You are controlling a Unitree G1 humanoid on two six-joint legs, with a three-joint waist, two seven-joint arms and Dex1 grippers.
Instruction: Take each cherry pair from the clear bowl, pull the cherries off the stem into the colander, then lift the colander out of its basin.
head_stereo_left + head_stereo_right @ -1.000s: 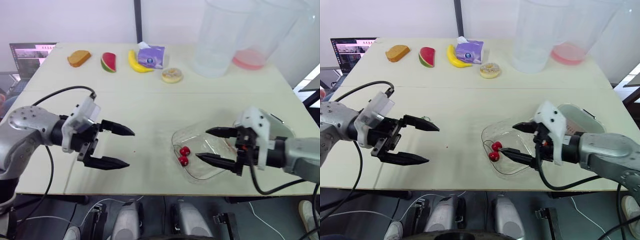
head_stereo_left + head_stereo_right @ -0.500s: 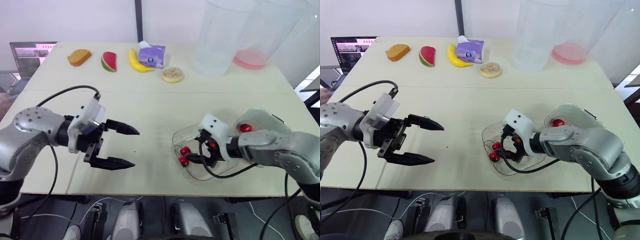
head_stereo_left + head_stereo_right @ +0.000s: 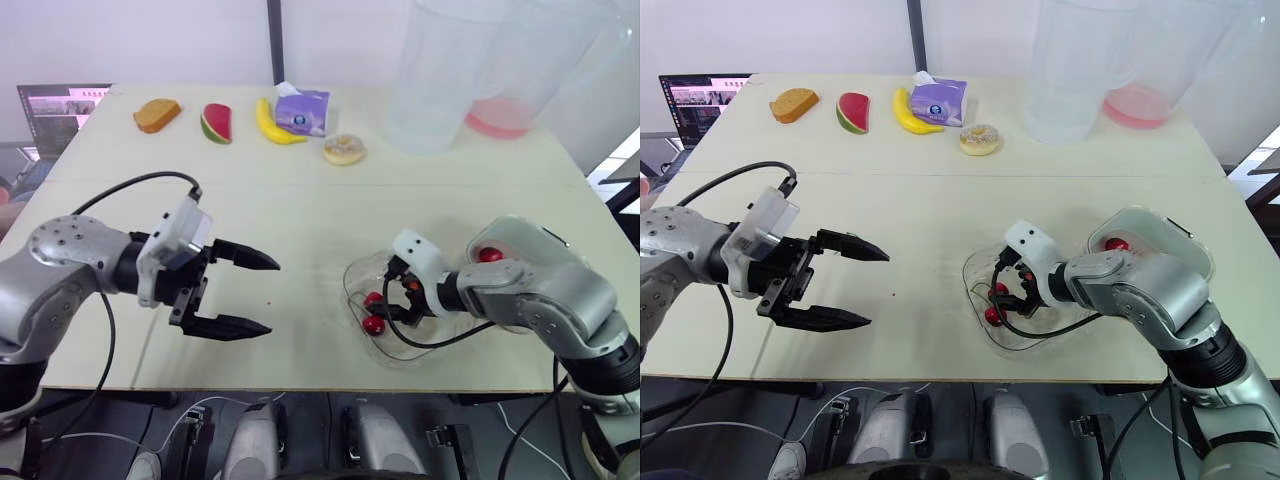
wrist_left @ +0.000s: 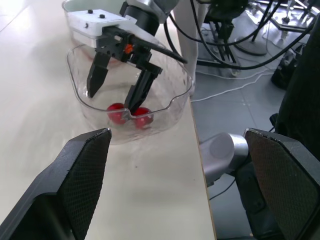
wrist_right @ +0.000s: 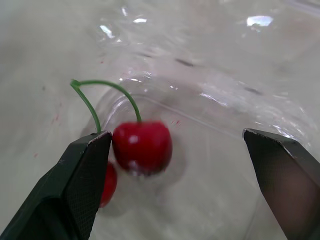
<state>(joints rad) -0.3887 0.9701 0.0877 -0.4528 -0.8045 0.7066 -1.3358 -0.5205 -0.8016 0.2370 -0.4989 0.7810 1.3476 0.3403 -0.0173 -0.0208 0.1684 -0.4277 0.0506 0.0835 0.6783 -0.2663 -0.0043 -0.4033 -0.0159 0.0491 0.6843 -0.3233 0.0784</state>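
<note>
Wide-spread right gripper (image 5: 176,134) down inside clear bowl (image 5: 225,85). On the bowl floor, cherry pair (image 5: 142,147) just beside one of the fingers (image 5: 75,185), green stem (image 5: 107,86) arching up. Second cherry half hidden behind that finger.

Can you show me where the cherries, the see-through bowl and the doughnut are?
cherries (image 5: 142,147), right wrist view, front of the nearer red cherry.
clear bowl (image 4: 175,102), left wrist view, its side wall.
doughnut (image 3: 332,152), left eye view, the ring beside the hole.
</note>
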